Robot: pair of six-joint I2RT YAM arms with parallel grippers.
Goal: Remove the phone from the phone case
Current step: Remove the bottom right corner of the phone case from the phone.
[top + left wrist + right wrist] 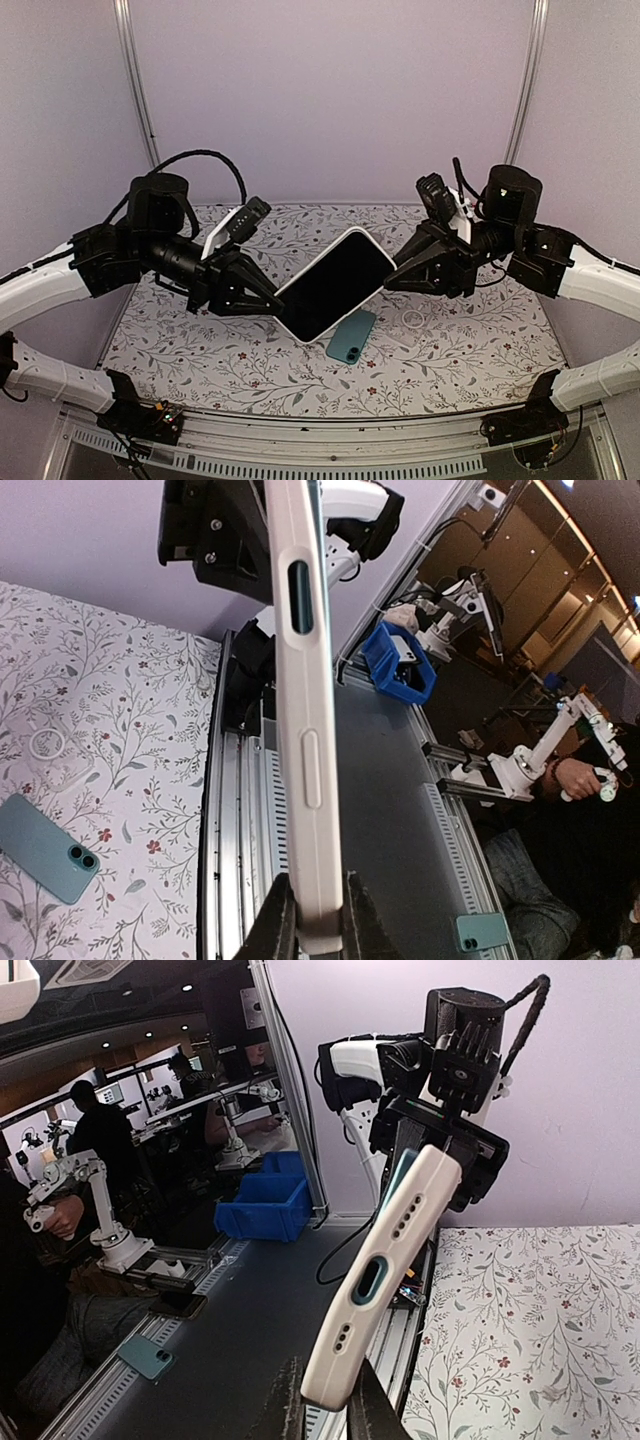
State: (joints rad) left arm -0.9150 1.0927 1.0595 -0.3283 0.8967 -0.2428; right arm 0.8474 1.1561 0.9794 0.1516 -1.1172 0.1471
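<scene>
The cased phone (335,283) was held aloft lengthwise between the arms, left gripper (272,300) and right gripper (392,272) each clamped on one end.

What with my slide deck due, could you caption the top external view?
Left gripper and right gripper pinch opposite ends of the white-cased phone above a teal phone on the table.
</scene>
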